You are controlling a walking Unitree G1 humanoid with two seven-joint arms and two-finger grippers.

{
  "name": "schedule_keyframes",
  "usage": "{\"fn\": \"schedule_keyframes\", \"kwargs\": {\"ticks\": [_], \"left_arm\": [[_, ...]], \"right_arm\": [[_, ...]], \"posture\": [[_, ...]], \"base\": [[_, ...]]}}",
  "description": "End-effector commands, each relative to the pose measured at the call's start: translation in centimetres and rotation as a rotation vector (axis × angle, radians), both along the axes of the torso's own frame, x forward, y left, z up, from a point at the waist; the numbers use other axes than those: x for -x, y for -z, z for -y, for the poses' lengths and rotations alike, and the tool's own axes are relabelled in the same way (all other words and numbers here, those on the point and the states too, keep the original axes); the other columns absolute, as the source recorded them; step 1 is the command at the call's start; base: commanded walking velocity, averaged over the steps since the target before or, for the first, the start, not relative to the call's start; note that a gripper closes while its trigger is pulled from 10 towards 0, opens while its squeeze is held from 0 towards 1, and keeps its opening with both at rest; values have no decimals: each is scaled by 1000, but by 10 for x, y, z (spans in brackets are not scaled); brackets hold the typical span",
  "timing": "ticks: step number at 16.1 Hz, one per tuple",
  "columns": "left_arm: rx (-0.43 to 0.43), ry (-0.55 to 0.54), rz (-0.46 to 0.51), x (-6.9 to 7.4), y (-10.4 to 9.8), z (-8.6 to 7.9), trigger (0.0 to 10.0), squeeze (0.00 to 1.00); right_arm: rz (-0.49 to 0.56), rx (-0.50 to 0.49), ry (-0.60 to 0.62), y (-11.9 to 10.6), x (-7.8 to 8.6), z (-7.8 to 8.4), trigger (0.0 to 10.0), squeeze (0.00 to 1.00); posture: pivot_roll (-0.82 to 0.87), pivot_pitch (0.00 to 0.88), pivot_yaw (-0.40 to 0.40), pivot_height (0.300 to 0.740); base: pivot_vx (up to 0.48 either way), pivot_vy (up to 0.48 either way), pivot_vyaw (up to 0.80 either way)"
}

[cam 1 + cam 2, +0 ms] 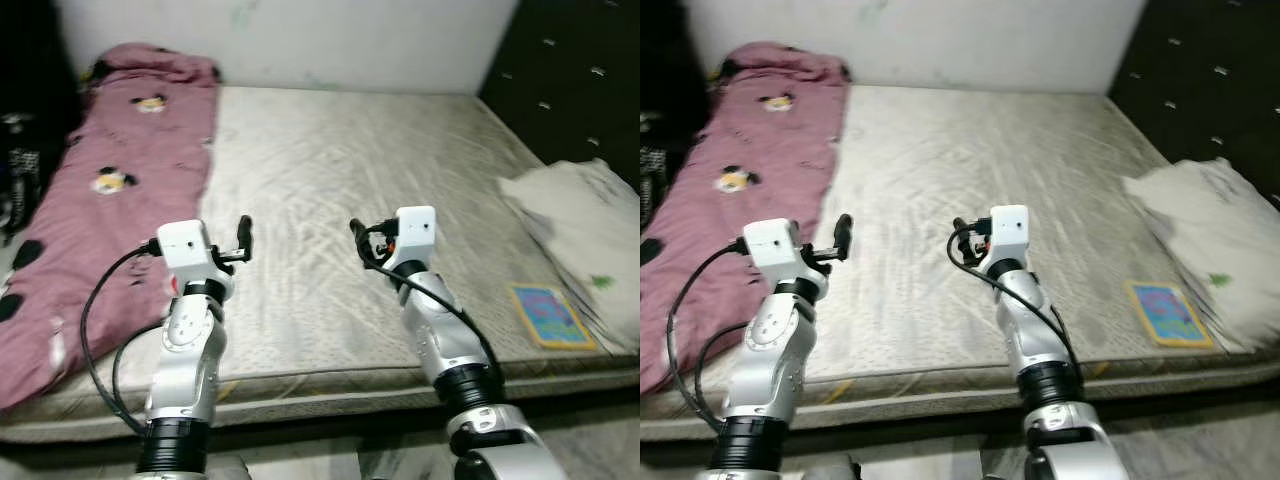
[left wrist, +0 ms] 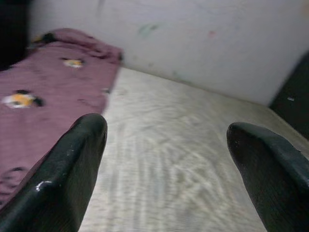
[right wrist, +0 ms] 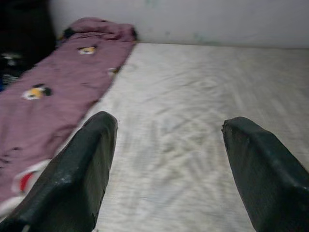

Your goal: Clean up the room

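A bare grey mattress with a woven, faintly striped cover [image 1: 340,200] fills the middle of the head views, set against a pale wall [image 1: 300,40] along the top of the frame; a long mauve-pink quilt printed with small cartoon figures [image 1: 110,200] lies down the left side of the mattress, bunched at the upper left corner; a rumpled cream-white bundle of bedding [image 1: 585,230] sits at the right edge, and just below it, in the lower right, a flat square booklet with a yellow border and blue cover [image 1: 550,315] lies on the mattress near its front edge; a dark tufted panel [image 1: 580,80] stands in the upper right.

The left gripper [image 1: 243,238] is held above the mattress in the lower left centre, just beside the quilt's edge, its fingers [image 2: 72,174] spread apart and holding nothing; the right gripper [image 1: 358,238] hovers in the lower centre, its fingers [image 3: 82,174] likewise parted and empty; both silver arms rise from the bottom of the frame.
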State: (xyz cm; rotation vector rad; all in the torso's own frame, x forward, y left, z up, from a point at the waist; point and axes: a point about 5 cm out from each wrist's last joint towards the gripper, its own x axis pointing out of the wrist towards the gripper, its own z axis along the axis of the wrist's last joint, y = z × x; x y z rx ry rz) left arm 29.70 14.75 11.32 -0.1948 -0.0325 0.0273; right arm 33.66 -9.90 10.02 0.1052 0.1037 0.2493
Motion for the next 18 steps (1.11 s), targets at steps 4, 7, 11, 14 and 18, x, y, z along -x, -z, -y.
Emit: {"fn": "schedule_keyframes", "kwargs": {"ticks": [4, 7, 11, 14, 18], "left_arm": [[5, -2, -2, 0, -1, 0, 10000, 0], [8, -2, -1, -1, -2, -1, 10000, 0], [11, -5, 1, -2, -2, -1, 10000, 0], [11, -6, 0, -2, -2, -2, 10000, 0], [11, -5, 0, -2, -2, -2, 10000, 0]], "right_arm": [[10, 3, -6, -5, -2, -2, 10000, 0], [11, 3, -5, -6, -3, -2, 10000, 0], [12, 4, -2, -6, -4, -1, 10000, 0], [11, 3, -2, -6, -5, -2, 10000, 0], [8, 1, -1, -6, -5, -2, 10000, 0]], "posture": [[111, 0, -89, 740], [110, 0, -90, 740], [110, 0, -92, 740], [111, 0, -92, 740], [110, 0, -90, 740]], "base": [[0, 480, 0], [0, 480, 0], [0, 480, 0], [0, 480, 0], [0, 480, 0]]}}
